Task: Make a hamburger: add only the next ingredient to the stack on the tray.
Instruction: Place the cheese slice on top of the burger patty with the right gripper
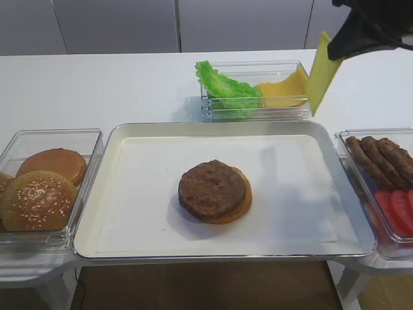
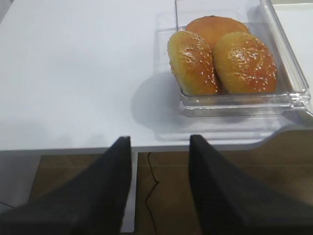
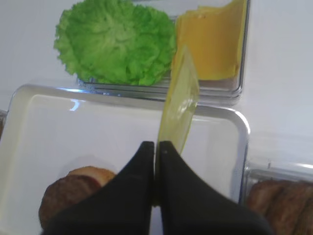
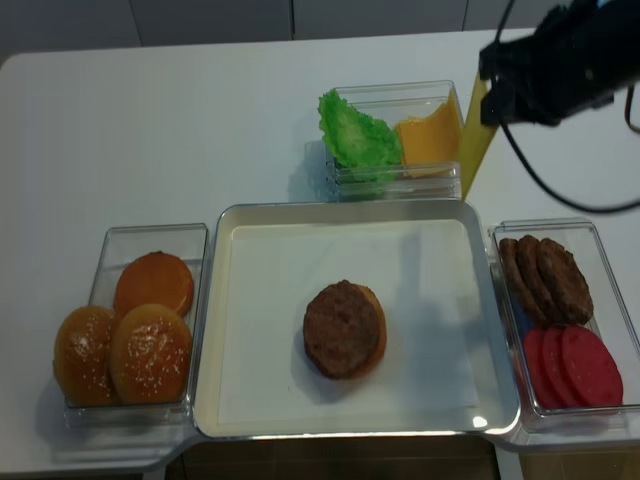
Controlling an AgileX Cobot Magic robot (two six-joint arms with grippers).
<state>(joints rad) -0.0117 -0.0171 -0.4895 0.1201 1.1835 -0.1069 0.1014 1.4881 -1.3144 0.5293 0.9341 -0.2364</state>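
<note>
From the high view, the right pincer [image 1: 332,55] hangs at the far right, above the worktop [image 1: 97,84], with a cheese slice [image 1: 319,74] dangling edge-on beneath it, just right of the clear container [image 1: 213,110] that holds lettuce [image 1: 226,87] and more cheese. The stack [image 1: 214,192], patty on bottom bun, sits near the middle of the tray [image 1: 193,128], well apart from the slice.

The right wrist view shows the jaws pressed together on the slice's near edge, so the cheese stands upright over the tray's far right corner.

The left wrist view has the left pincer [image 2: 160,161] standing wide with nothing in it, off the worktop's near edge, close to the container of bun tops [image 2: 222,56].

The second high view confirms the slice hanging clear of its container, with patties [image 4: 545,275] and tomato slices [image 4: 570,362] in a container to the right.

I judge the pick done and the carry in hand. Next the slice must travel nearer and leftward, lie flat, and drop centred on the patty.
</note>
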